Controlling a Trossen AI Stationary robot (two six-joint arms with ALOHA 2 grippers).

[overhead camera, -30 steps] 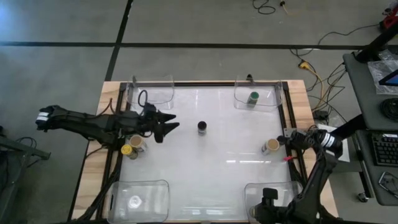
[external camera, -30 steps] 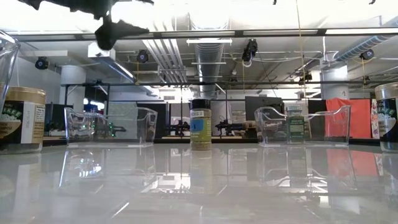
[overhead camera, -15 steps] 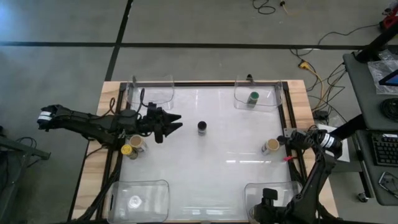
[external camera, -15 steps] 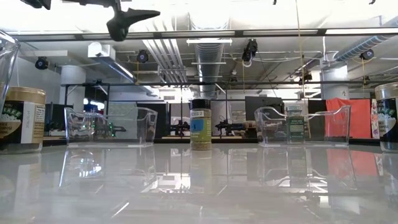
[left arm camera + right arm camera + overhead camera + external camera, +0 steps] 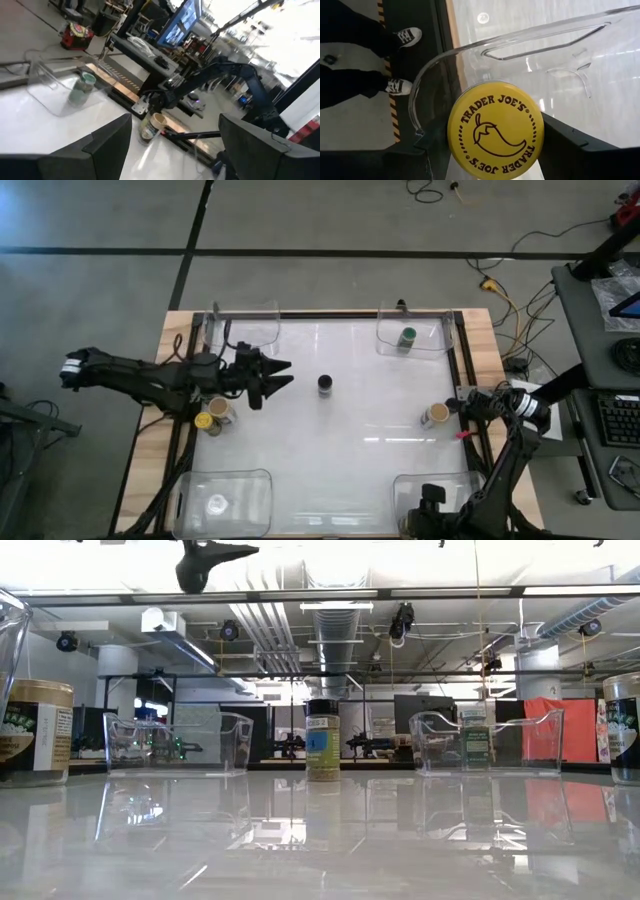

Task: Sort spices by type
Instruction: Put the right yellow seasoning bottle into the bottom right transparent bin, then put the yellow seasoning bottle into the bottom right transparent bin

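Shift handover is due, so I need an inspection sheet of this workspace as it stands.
Surface: white table, glossy.
Job's things: black-lidded jar mid-table; green-lidded jar in a corner tub; tan-lidded jar near right edge; jar pair at left edge.
Clutter: nothing seen.
Grippers: left gripper open, empty, above the table; right gripper shut on yellow-lidded jar over another tub.
Cables: floor cables beyond the table.
Surroundings: person's shoes; keyboard on a side desk.

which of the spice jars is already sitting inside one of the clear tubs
The green-lidded jar, inside the clear tub at the table's far right corner. The black-lidded jar stands alone mid-table, and the yellow-lidded jar and tan-lidded jar stand on open table.
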